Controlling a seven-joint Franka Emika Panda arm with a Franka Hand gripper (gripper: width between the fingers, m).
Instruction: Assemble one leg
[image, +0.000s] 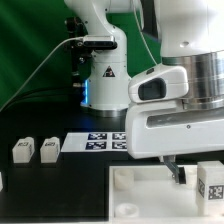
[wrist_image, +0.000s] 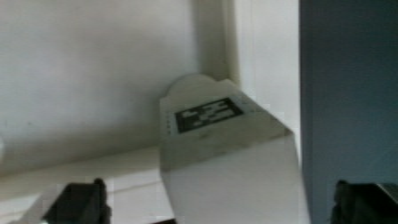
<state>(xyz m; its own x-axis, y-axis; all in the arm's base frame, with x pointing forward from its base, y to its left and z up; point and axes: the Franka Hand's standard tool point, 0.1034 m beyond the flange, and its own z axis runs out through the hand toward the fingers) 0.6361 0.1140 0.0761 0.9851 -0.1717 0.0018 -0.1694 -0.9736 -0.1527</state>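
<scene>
One leg (wrist_image: 217, 120) stands between the spread gripper (wrist_image: 214, 200) fingers at the worktop's near edge, so closing off-centre would probably tip it.

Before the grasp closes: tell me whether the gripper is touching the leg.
Apart. In the wrist view the leg sits between the gripper fingertips, with clear gaps on both sides.

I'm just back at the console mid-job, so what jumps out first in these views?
The arm's big white wrist housing fills the exterior view's right, low over the large white panel. In the wrist view, a tagged white leg lies between the open jaws. Two more legs sit on the black table at the exterior view's left, beside the marker board.
</scene>
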